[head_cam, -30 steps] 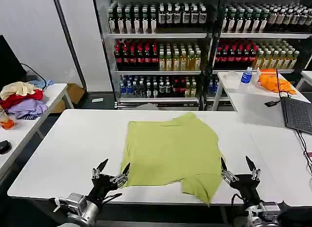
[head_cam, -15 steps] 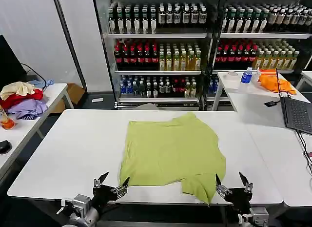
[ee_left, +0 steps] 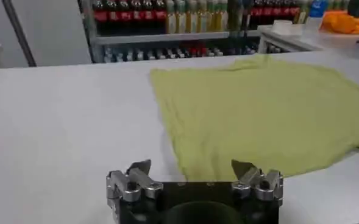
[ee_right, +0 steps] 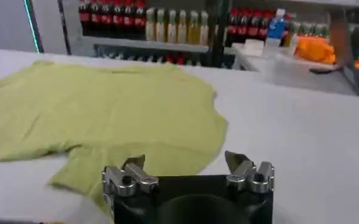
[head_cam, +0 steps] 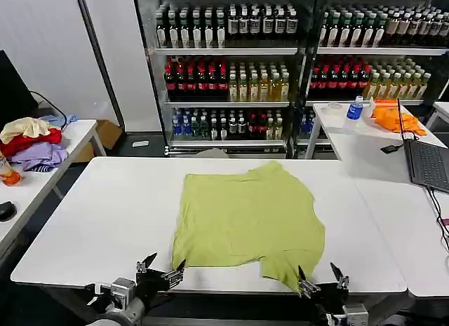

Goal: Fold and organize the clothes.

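Lime-green thin-fabric T-shirt point(head_cam: 249, 224) is spread flat mid white tabletop point(head_cam: 105, 214), presumably for folding; left claw point(head_cam: 161, 268) and right claw point(head_cam: 321, 280) are held apart, empty, at its near edge.

Bottle shelves point(head_cam: 280, 66) behind white table point(head_cam: 105, 214); laptop point(head_cam: 428, 165) right.

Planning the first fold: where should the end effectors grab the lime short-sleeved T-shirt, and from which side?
Probably the near side edge of the lime short-sleeved thin-fabric T-shirt, coming from the robot's side of the white table. It lies flat, with a hem corner just ahead of the open left end effector and a sleeve ahead of the open right end effector; the near-right flap sits loose at the edge, an easy pinch.
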Controlling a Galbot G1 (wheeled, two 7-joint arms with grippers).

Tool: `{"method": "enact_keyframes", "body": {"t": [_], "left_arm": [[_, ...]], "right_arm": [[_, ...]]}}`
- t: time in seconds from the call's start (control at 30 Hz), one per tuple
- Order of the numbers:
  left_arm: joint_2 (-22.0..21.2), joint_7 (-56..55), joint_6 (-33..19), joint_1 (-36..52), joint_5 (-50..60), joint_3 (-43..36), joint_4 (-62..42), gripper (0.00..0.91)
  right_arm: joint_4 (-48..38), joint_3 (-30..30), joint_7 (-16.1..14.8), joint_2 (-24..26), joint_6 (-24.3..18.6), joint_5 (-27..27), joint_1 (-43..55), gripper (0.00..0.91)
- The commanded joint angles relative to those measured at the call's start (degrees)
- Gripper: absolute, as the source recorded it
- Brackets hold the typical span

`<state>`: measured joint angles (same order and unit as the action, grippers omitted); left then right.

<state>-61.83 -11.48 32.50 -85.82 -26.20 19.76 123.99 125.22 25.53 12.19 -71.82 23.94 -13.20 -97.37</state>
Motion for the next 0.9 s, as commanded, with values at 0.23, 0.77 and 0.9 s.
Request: {"method": "enact_keyframes", "body": {"t": [0.23, 0.77, 0.9], "left_arm": [[-0.07, -0.26, 0.62, 2.08, 0.49, -1.45, -3.98, 0.907], [-0.13, 1.1, 0.62, 1.45, 1.24, -2.78, -5.28, 0.081], [-0.08, 1.48, 0.6, 0.8, 1.24, -2.59, -4.63, 0.071]], "right_arm": [[-1.81, -2.23, 0.28, -0.1, 1.74, -0.11, 0.18, 0.907], [-1.24, -2.91, 1.05, 0.1, 3.15, -0.84, -0.27, 0.02], [-0.51, -2.93, 0.97, 0.17, 3.04, -0.99, -0.62, 0.0]]}}
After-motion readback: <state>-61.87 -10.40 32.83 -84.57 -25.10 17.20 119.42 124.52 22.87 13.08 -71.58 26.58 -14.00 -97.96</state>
